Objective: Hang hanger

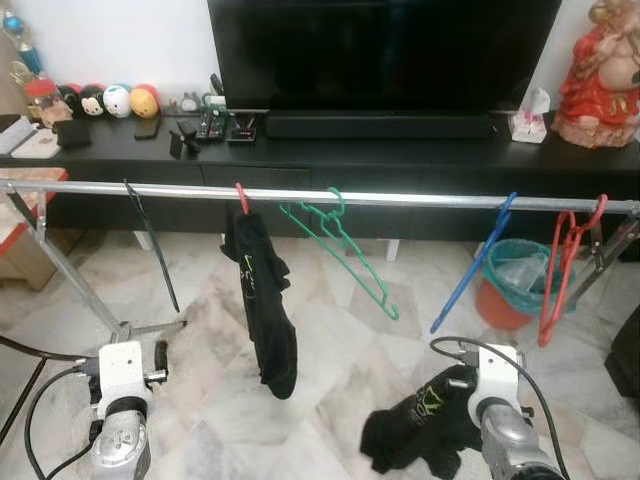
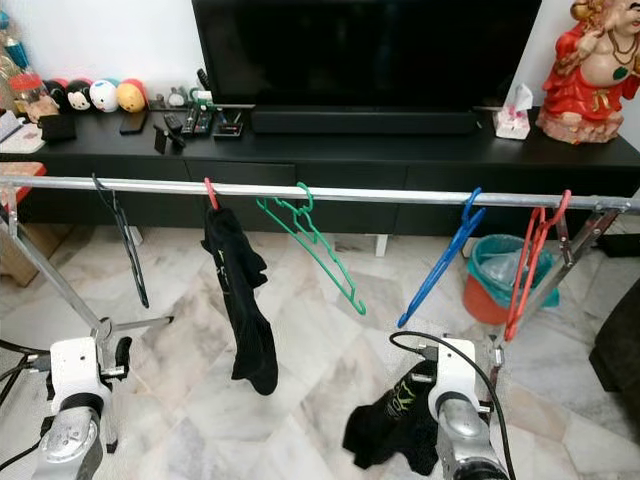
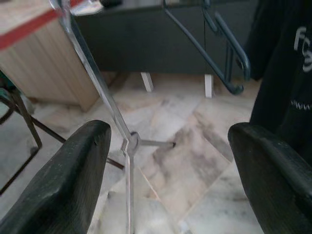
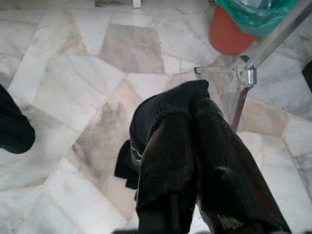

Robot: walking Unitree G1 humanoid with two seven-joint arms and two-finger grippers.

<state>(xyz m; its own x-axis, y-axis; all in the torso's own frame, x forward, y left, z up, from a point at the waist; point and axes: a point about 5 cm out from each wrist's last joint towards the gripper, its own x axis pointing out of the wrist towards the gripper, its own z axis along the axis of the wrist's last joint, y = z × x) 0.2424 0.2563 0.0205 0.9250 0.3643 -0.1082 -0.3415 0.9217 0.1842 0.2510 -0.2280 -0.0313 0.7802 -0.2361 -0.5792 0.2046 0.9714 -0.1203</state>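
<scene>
A silver rail crosses the view at chest height. From left to right it carries a black hanger, a red hanger hook with a black garment hanging from it, an empty green hanger, a blue hanger and a red hanger. Low on the right, my right gripper is shut on a second black garment, which drapes over its fingers above the marble floor. My left gripper stands open low on the left, with nothing between its fingers, facing the rack's left leg.
Behind the rail stands a long black TV console with a large TV, plush toys and a red statue. An orange bin with a green liner sits by the rack's right leg. A wooden box stands at the left.
</scene>
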